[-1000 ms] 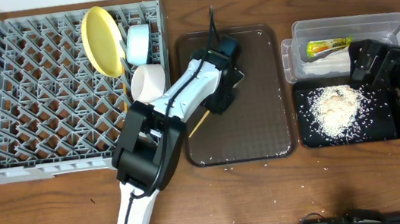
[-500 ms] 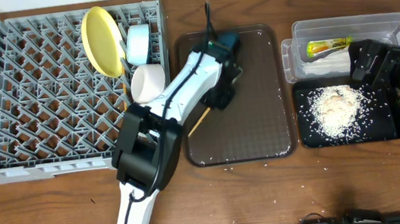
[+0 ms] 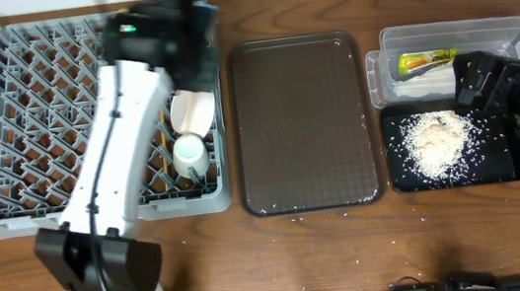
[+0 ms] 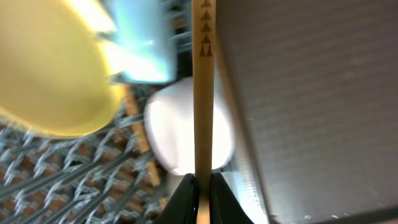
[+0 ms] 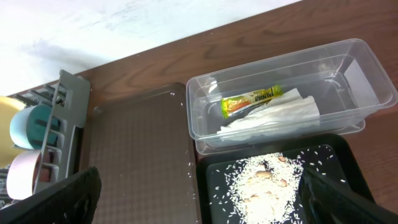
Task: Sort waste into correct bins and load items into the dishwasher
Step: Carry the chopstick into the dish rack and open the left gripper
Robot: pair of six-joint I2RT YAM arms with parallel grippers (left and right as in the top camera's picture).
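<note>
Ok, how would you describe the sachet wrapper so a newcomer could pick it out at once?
Look to the right end of the table, where a clear plastic tub sits just behind a black tray of rice scraps. Inside the tub, against a white napkin, lies the small sachet wrapper: it is the only yellow-green, printed item there.

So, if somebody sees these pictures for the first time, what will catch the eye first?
Probably the white left arm stretched across the grey dish rack, with the left gripper shut on a wooden chopstick. Next, the pale heap of rice in the black tray at the far right, and the yellow-green sachet in the clear tub behind it.
</note>
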